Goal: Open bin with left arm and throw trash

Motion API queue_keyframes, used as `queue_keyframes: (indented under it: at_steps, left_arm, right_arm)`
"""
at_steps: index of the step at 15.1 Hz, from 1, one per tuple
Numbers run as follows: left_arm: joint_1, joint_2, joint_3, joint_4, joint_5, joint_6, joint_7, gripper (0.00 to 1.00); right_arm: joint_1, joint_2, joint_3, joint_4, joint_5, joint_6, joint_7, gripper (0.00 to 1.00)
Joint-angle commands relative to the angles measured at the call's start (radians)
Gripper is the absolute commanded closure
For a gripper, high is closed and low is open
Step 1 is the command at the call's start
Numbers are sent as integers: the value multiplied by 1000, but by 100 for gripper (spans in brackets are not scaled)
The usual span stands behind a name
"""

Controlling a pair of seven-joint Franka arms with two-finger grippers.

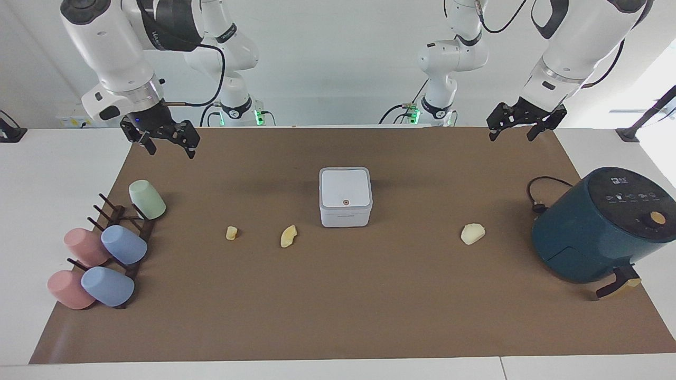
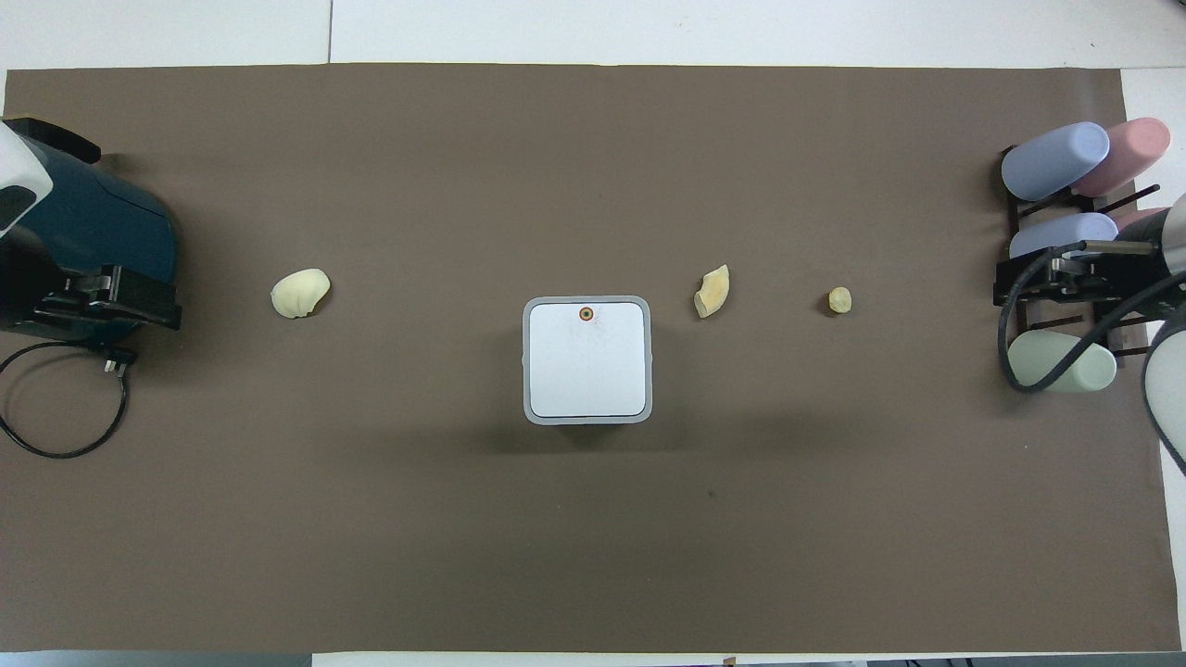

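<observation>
A: Where is the bin?

B: The small white rounded cube bin (image 1: 345, 197) with its grey-rimmed lid shut sits mid-desk on the brown paper mat (image 1: 338, 306), red dot button (image 1: 345, 201) on the lid edge farther from me.

A: And the trash?

B: Three pale yellow-cream lumpy scraps lie a little farther from me than the bin. The largest scrap (image 1: 472, 233) is toward my left arm's end, near the dark-teal air fryer (image 1: 599, 227). The curved middle scrap (image 1: 288, 236) is just beside the bin toward my right arm's end, and the tiny scrap (image 1: 231, 233) lies past it, toward the dark wooden rack of pastel cups (image 1: 124, 232).

A: Your hands?

B: My left hand (image 1: 518, 129) hangs over the mat's left end, fingers spread, holding nothing. My right hand (image 1: 168, 143) hangs over the right end, also spread and empty.
</observation>
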Motion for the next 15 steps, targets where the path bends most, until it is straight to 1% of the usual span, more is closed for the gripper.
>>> queue_keyframes:
  at_steps: [1, 2, 4, 5, 6, 7, 8, 9, 10, 12, 14, 15]
  left_arm:
    - [0, -29, -9, -42, 8, 52, -18, 0]
    - [-8, -29, -15, -45, 7, 66, -32, 0]
    - [-78, -19, -15, -48, 5, 102, -100, 0]
    - [-115, -6, -15, -48, 5, 123, -168, 0]
    - [-164, 18, -15, -46, -1, 151, -235, 10]
    - [-221, 44, -14, -46, -9, 189, -312, 33]
    - [-267, 63, -15, -46, -10, 224, -385, 67]
    - [-301, 83, -15, -43, -19, 246, -427, 91]
    - [-337, 103, -15, -37, -42, 270, -455, 100]
    - [-428, 161, -14, -31, -61, 328, -533, 100]
    - [-506, 218, -15, -37, -64, 423, -616, 100]
    - [-528, 248, -15, -33, -65, 454, -654, 100]
  right_arm:
    - [-7, -22, 5, -24, 3, -1, -29, 0]
    - [-7, -22, 5, -24, 3, -1, -27, 0]
    - [-7, -22, 5, -24, 3, -1, -24, 0]
    - [-7, -22, 5, -24, 3, -1, -24, 0]
    - [-7, -22, 5, -24, 3, -1, -27, 0]
    - [-6, -22, 5, -24, 3, -3, -27, 0]
    - [-7, -22, 5, -23, 3, -4, -30, 0]
    - [-6, -22, 5, -23, 3, -6, -31, 0]
    - [-6, -22, 5, -23, 3, -6, -31, 0]
    - [-7, -33, 5, -43, 3, 0, -31, 0]
    - [-17, -37, 5, -64, 4, 11, -43, 0]
    - [-18, -39, 5, -70, 4, 28, -46, 0]
